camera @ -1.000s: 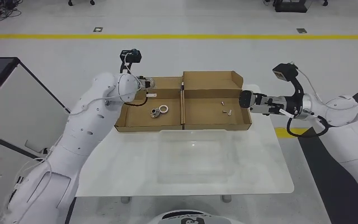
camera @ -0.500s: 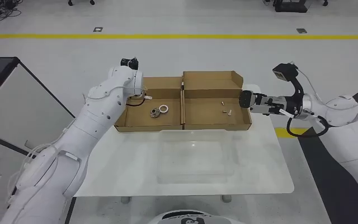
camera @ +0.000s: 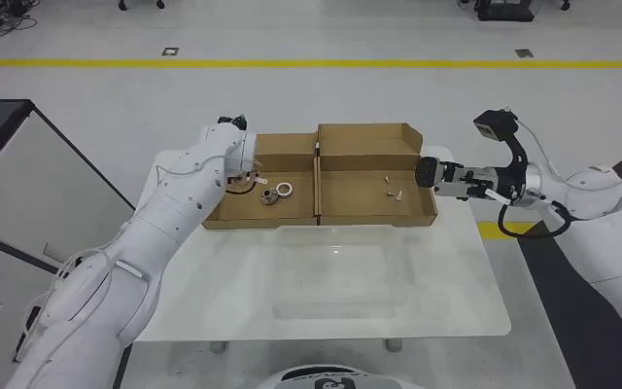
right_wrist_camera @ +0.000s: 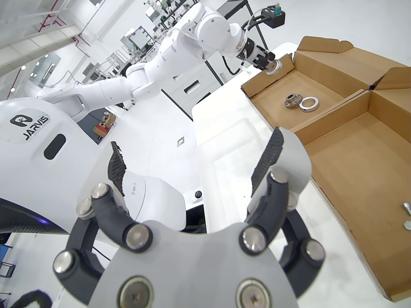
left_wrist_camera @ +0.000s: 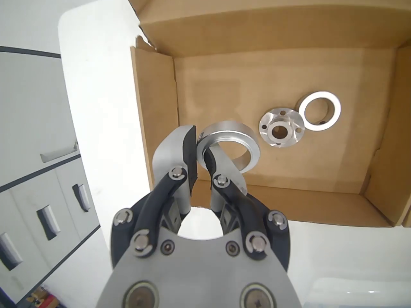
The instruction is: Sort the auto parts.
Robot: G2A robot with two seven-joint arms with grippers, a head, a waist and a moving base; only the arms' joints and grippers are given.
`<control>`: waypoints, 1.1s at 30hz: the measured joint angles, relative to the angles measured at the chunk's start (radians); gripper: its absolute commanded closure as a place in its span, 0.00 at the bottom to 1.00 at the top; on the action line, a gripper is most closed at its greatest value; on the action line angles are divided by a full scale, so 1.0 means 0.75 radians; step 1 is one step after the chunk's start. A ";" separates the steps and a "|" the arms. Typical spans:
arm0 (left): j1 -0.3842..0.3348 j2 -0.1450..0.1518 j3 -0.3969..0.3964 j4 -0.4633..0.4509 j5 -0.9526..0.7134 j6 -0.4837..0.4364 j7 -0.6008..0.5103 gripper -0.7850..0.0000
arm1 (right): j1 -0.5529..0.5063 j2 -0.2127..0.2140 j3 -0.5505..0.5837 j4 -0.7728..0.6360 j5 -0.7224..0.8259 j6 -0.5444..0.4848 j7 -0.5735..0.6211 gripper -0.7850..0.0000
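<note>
My left gripper is shut on a wide metal ring, one finger inside it and one outside, held well above the floor of the left cardboard box near its outer wall. A flanged metal hub and a thinner ring lie touching each other on that box's floor. From above, the left gripper is at the left box's outer end. My right gripper is open with nothing in it, beside the outer wall of the right box, which holds three small bolts.
A clear plastic bin sits on the white table in front of the two boxes. The boxes stand side by side with raised flaps along the back. A grey cabinet stands past the table's left end.
The left arm has swung its wrist down and inward, bringing the held ring lower over the left box's outer end. The right arm has stayed put.
</note>
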 measured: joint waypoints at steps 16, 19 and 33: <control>-0.134 -0.199 0.105 0.501 -0.222 0.015 0.047 1.00 | 0.000 0.000 0.000 0.000 0.000 0.000 0.000 0.00; -0.151 -0.233 0.115 0.586 -0.242 0.032 0.083 1.00 | 0.000 0.000 0.000 0.000 0.000 0.000 0.000 0.00; -0.231 -0.355 0.115 0.881 -0.344 0.009 0.149 0.86 | 0.000 0.000 0.000 0.000 0.000 0.000 0.000 0.00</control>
